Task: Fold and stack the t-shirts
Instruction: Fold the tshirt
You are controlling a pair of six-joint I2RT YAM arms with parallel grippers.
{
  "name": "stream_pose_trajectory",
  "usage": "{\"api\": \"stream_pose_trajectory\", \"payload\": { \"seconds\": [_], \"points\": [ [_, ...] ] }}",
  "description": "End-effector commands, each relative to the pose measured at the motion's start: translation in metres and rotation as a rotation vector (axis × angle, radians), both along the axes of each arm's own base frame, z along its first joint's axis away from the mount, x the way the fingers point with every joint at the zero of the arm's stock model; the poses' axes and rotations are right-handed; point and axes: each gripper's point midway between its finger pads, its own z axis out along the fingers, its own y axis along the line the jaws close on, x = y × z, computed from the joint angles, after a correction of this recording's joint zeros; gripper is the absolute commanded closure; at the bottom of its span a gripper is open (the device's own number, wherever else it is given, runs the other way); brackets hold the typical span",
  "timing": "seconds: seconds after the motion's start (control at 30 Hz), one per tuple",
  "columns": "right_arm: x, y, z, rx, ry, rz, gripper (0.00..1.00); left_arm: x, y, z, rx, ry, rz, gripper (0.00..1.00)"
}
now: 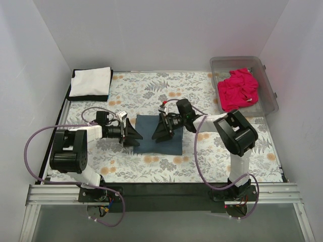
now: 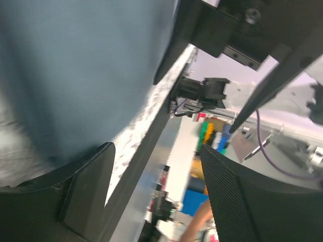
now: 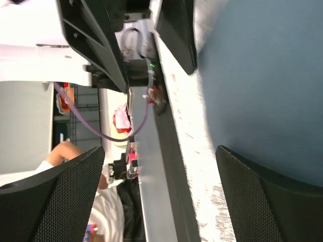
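Centre: left fingers and right fingers, both spread and empty, poised at the part-folded blue shirt; next fold likely needs an edge pinched.

Flat shirt centre; folded shirts far-left; bin far-right.

Slate-blue shirt folded at centre, white shirt folded atop black shirt far left, magenta-pink shirt crumpled far right.
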Motion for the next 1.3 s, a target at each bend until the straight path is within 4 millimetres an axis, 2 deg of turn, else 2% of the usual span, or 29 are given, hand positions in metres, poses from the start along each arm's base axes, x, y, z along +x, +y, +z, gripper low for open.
{"api": "stream_pose_trajectory", "payload": {
  "seconds": [0.0, 0.03, 0.07, 0.1, 0.17, 0.2, 0.27, 0.3, 0.37, 0.4, 0.43, 0.47, 0.5, 0.57, 0.6, 0.7, 0.8, 0.87, 0.93, 0.97, 1.0, 1.03, 1.07, 1.1, 1.13, 1.17, 1.2, 1.23, 1.27],
  "points": [
    [0.021, -0.001, 0.105, 0.207, -0.262, 0.035, 0.03, 0.022, -0.009, 0.09, -0.132, -0.351, -0.087, 0.32],
    [0.031, -0.003, 0.118, 0.226, -0.298, 0.018, 0.03, 0.028, -0.01, 0.101, -0.119, -0.391, -0.08, 0.32],
    [0.04, -0.008, 0.121, 0.225, -0.303, -0.007, 0.03, 0.036, -0.013, 0.109, -0.111, -0.43, -0.083, 0.32],
    [0.061, -0.02, 0.12, 0.213, -0.31, -0.065, 0.02, 0.049, -0.015, 0.117, -0.1, -0.444, -0.07, 0.34],
    [0.083, -0.032, 0.113, 0.197, -0.324, -0.121, 0.02, 0.074, -0.019, 0.116, -0.05, -0.504, -0.035, 0.36],
    [0.101, -0.042, 0.102, 0.174, -0.311, -0.173, 0.02, 0.09, -0.021, 0.112, -0.04, -0.472, -0.008, 0.39],
    [0.115, -0.049, 0.091, 0.156, -0.298, -0.204, 0.02, 0.115, -0.022, 0.104, -0.019, -0.468, 0.042, 0.41],
    [0.122, -0.052, 0.077, 0.136, -0.272, -0.223, 0.02, 0.126, -0.024, 0.086, -0.016, -0.413, 0.052, 0.44],
    [0.128, -0.056, 0.064, 0.115, -0.249, -0.241, 0.02, 0.149, -0.025, 0.082, -0.007, -0.424, 0.072, 0.45],
    [0.135, -0.061, 0.049, 0.096, -0.24, -0.26, 0.02, 0.158, -0.026, 0.063, 0.008, -0.394, 0.074, 0.46],
    [0.138, -0.063, 0.04, 0.083, -0.227, -0.27, 0.02, 0.172, -0.025, 0.062, 0.026, -0.42, 0.083, 0.45],
    [0.141, -0.067, 0.031, 0.071, -0.214, -0.281, 0.02, 0.176, -0.024, 0.052, 0.036, -0.401, 0.088, 0.46],
    [0.146, -0.07, 0.013, 0.053, -0.181, -0.289, 0.04, 0.179, -0.025, 0.034, 0.044, -0.366, 0.086, 0.47],
    [0.153, -0.076, -0.004, 0.03, -0.16, -0.31, 0.04, 0.181, -0.023, 0.014, 0.066, -0.336, 0.101, 0.48],
    [0.16, -0.081, -0.016, 0.01, -0.15, -0.333, 0.04, 0.182, -0.021, -0.002, 0.085, -0.307, 0.112, 0.48],
    [0.172, -0.089, -0.036, -0.039, -0.173, -0.356, 0.05, 0.187, -0.012, -0.022, 0.103, -0.286, 0.139, 0.48],
    [0.18, -0.095, -0.049, -0.093, -0.199, -0.366, 0.06, 0.192, -0.007, -0.026, 0.096, -0.283, 0.149, 0.48],
    [0.191, -0.095, -0.044, -0.121, -0.243, -0.363, 0.06, 0.198, -0.001, -0.019, 0.103, -0.295, 0.157, 0.45],
    [0.203, -0.093, -0.026, -0.121, -0.302, -0.354, 0.06, 0.217, 0.01, 0.017, 0.117, -0.416, 0.169, 0.38],
    [0.219, -0.09, -0.002, -0.103, -0.382, -0.353, 0.05, 0.218, 0.015, 0.028, 0.127, -0.429, 0.172, 0.34],
    [0.221, -0.093, 0.012, -0.127, -0.442, -0.342, 0.03, 0.227, 0.02, 0.066, 0.132, -0.524, 0.176, 0.26],
    [0.225, -0.094, 0.025, -0.136, -0.504, -0.334, 0.02, 0.232, 0.034, 0.078, 0.17, -0.595, 0.178, 0.2],
    [0.23, -0.095, 0.046, -0.158, -0.548, -0.329, 0.02, 0.228, 0.045, 0.084, 0.222, -0.577, 0.192, 0.16],
    [0.234, -0.096, 0.063, -0.191, -0.67, -0.322, 0.02, 0.225, 0.051, 0.11, 0.245, -0.64, 0.2, 0.11],
    [0.234, -0.097, 0.073, -0.214, -0.721, -0.32, 0.02, 0.221, 0.061, 0.117, 0.278, -0.677, 0.203, 0.1],
    [0.227, -0.098, 0.077, -0.25, -0.74, -0.308, 0.02, 0.213, 0.068, 0.12, 0.319, -0.655, 0.227, 0.09],
    [0.221, -0.095, 0.095, -0.288, -0.867, -0.29, 0.02, 0.203, 0.072, 0.146, 0.331, -0.712, 0.251, 0.09],
    [0.214, -0.092, 0.1, -0.316, -0.917, -0.273, 0.02, 0.191, 0.081, 0.141, 0.335, -0.667, 0.284, 0.08],
    [0.201, -0.089, 0.099, -0.354, -0.95, -0.235, 0.02, 0.183, 0.085, 0.15, 0.33, -0.661, 0.31, 0.08]
  ]
}}
